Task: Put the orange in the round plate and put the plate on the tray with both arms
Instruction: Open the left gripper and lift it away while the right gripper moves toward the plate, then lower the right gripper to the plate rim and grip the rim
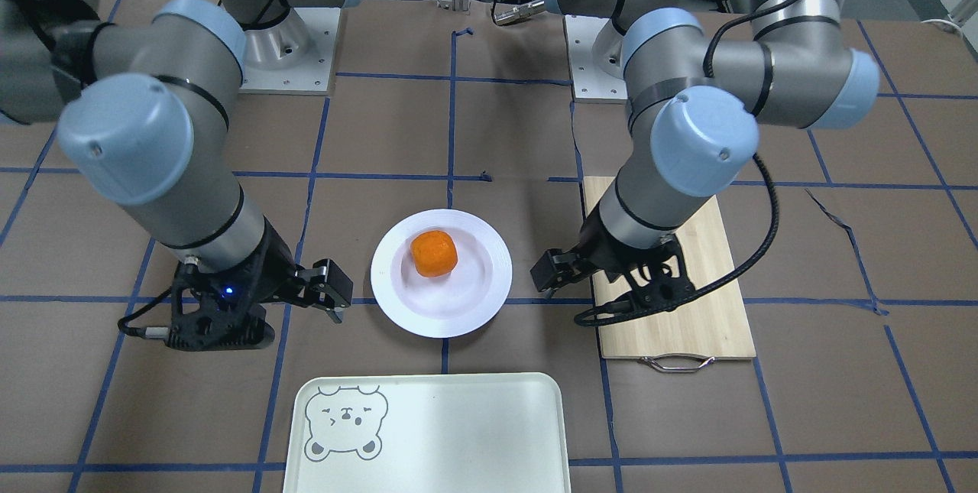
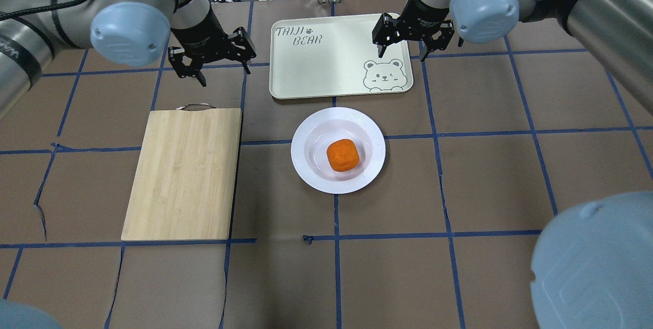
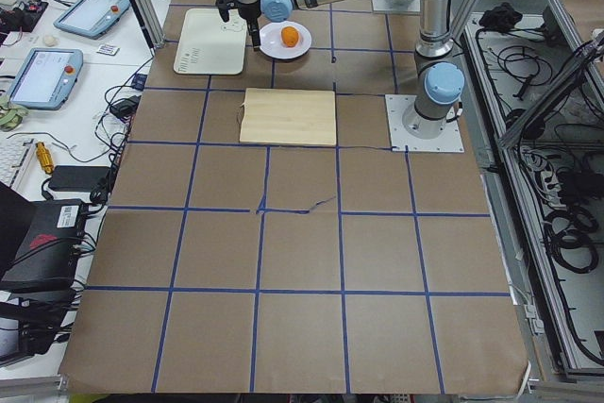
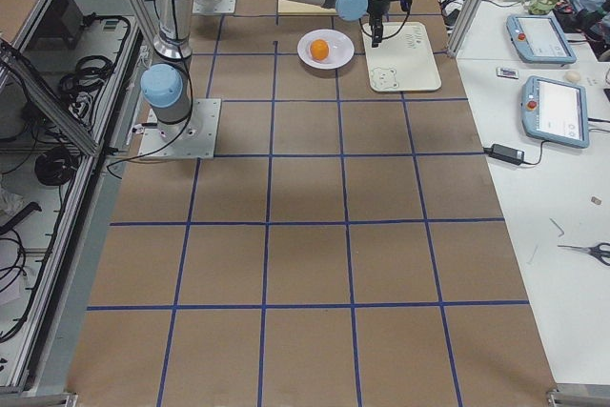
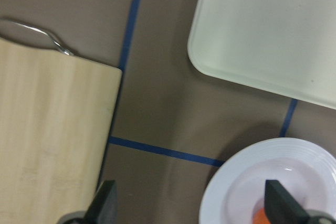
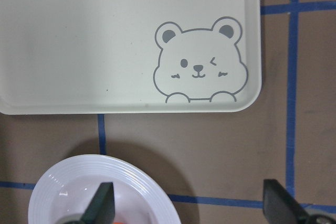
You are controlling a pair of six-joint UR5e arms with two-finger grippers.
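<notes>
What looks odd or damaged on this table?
The brown table cover is torn just left of the board. The orange on the plate looks boxy rather than round. Nothing is spilled.

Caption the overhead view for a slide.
Orange sits in the plate, tray beyond; left gripper and right gripper hover open.

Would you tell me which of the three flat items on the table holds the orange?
The round white plate, with the orange in its well; the bear tray and bamboo cutting board carry nothing.
</notes>
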